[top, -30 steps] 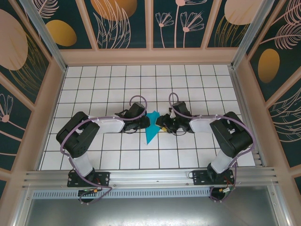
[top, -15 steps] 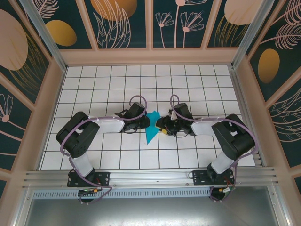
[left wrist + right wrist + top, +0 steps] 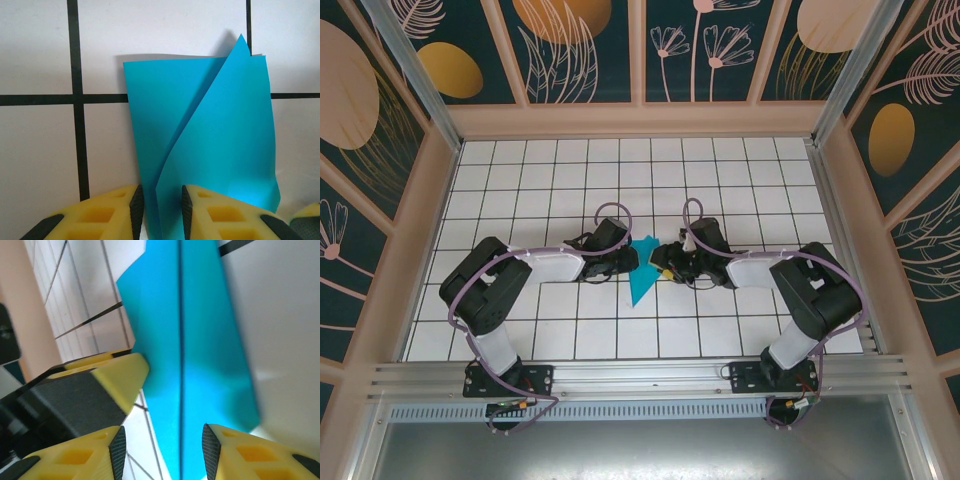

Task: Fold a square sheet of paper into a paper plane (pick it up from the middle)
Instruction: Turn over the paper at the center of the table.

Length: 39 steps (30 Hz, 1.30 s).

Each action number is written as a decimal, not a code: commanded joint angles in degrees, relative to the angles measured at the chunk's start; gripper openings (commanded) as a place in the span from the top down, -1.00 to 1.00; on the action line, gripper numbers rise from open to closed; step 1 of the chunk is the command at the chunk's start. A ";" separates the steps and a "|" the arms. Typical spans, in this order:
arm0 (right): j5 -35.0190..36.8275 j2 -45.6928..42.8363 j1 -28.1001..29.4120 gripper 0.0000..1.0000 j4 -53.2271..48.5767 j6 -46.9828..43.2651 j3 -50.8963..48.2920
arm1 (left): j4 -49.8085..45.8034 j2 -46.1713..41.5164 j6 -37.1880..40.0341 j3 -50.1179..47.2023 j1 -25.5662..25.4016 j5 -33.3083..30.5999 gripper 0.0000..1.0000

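The square sheet of paper (image 3: pixel 640 272) is folded into a narrow teal wedge and sits mid-table between the two grippers. My left gripper (image 3: pixel 631 262) comes in from the left and is part open at the sheet's near edge. In the left wrist view the layered paper (image 3: pixel 210 135) fills the narrow gap at my left gripper (image 3: pixel 162 212), and one flap bows upward. My right gripper (image 3: pixel 661 264) is at the right side of the sheet. In the right wrist view my right gripper (image 3: pixel 162 452) is open. Its pads stand either side of the centre crease of the paper (image 3: pixel 200 340) without pinching it.
White tiled floor (image 3: pixel 560 180) with black grid lines surrounds the paper. Wooden side walls (image 3: pixel 420 230) and decorated back panels (image 3: pixel 640 60) enclose it. An aluminium rail (image 3: pixel 640 375) carries both arm bases at the near edge. A yellow finger (image 3: pixel 117 377) of the left gripper shows in the right wrist view.
The right gripper's jaws have widened a little and its wrist has edged left toward the paper. The left arm and the paper have stayed where they were.
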 commanded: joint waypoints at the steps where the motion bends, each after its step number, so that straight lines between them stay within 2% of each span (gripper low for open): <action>1: 8.65 -2.07 0.26 0.05 -11.93 -4.69 3.70 | -1.38 1.39 -0.59 -1.50 -0.42 3.13 0.41; 4: 9.52 -1.99 0.32 0.05 -14.79 -6.61 4.86 | -1.47 1.47 -0.48 -1.36 -0.45 3.11 0.41; 27: 3.35 5.08 0.88 0.09 -7.34 -3.79 6.47 | -1.47 2.25 -0.32 -0.95 -0.47 3.94 0.42; 33: 1.53 6.37 1.24 0.07 -2.27 -2.79 6.59 | -1.21 2.28 -0.39 -1.18 -0.43 3.99 0.45; 39: 1.22 9.05 1.82 0.14 1.37 -2.54 7.53 | -0.94 2.01 -0.57 -1.39 -0.47 4.10 0.51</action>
